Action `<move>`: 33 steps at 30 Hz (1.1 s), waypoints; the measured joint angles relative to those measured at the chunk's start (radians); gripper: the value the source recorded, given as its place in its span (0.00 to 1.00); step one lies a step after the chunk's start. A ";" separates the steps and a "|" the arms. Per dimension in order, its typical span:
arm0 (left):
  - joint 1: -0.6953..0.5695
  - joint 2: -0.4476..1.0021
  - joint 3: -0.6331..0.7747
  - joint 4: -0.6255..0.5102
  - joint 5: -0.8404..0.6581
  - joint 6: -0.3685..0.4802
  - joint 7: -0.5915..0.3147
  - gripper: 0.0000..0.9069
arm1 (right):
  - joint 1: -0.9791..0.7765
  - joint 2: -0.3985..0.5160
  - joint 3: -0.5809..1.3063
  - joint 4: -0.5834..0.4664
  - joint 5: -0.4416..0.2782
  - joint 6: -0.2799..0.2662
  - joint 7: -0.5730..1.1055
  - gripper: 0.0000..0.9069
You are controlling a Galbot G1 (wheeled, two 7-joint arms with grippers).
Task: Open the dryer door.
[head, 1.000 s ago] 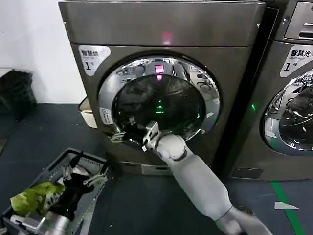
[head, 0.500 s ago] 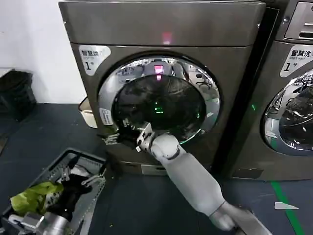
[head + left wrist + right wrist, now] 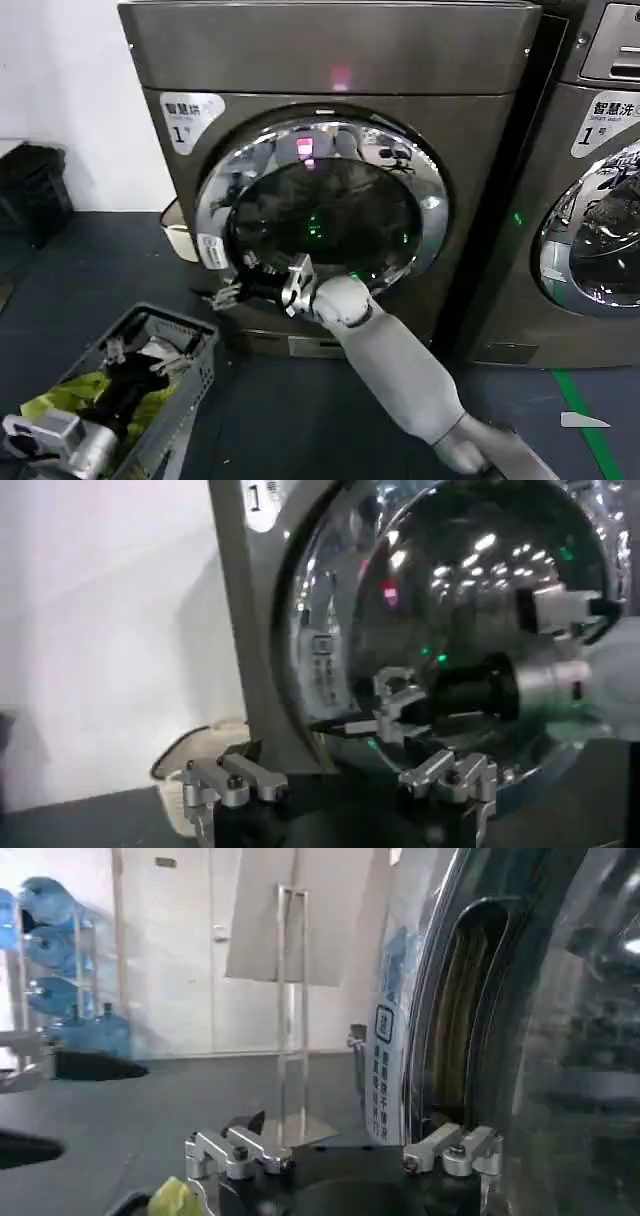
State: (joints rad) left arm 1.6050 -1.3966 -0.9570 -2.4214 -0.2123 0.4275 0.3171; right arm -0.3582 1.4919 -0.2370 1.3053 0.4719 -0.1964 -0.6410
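Dryer door [image 3: 322, 205] just beginning to swing open.
Right tool [image 3: 238, 288], fingers spread, is hooking its left edge; left tool [image 3: 135, 362], open, is idling over a basket [image 3: 190, 345].

Two machines [image 3: 330, 60], two chrome-ringed doors [image 3: 325, 205], two end effectors [image 3: 228, 292], one basket [image 3: 190, 375].

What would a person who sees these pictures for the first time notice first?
First, the large round dryer door with its shiny chrome ring and dark glass, filling the front of the grey machine. Next, the right hand on its pale grey arm, reaching to the lower left edge of that door, where a gap shows behind the ring. The left hand hangs over a grey plastic basket on the floor.
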 joint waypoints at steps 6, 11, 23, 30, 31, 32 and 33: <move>-0.022 0.033 -0.071 0.047 -0.066 -0.013 0.099 1.00 | -0.023 -0.021 -0.010 0.039 0.019 0.004 -0.025 1.00; -0.043 0.065 -0.156 0.111 -0.127 -0.025 0.151 1.00 | -0.045 -0.049 -0.003 0.084 0.025 0.011 -0.060 1.00; -0.105 0.143 -0.259 0.223 -0.216 -0.054 0.265 1.00 | -0.100 -0.119 0.020 0.203 0.025 0.052 -0.175 1.00; -0.144 0.201 -0.249 0.264 -0.271 -0.049 0.267 1.00 | -0.131 -0.158 0.039 0.255 0.048 0.050 -0.257 1.00; -0.149 0.209 -0.247 0.270 -0.284 -0.049 0.266 1.00 | -0.136 -0.167 0.041 0.266 0.056 0.050 -0.270 1.00; -0.154 0.216 -0.245 0.276 -0.300 -0.047 0.263 1.00 | -0.139 -0.174 0.044 0.274 0.060 0.050 -0.278 1.00; -0.159 0.222 -0.243 0.282 -0.312 -0.046 0.260 1.00 | -0.143 -0.180 0.048 0.281 0.061 0.054 -0.288 1.00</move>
State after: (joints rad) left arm 1.4458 -1.1742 -1.2004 -2.1394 -0.5248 0.3820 0.5772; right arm -0.5010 1.3119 -0.1891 1.5861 0.5325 -0.1429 -0.9287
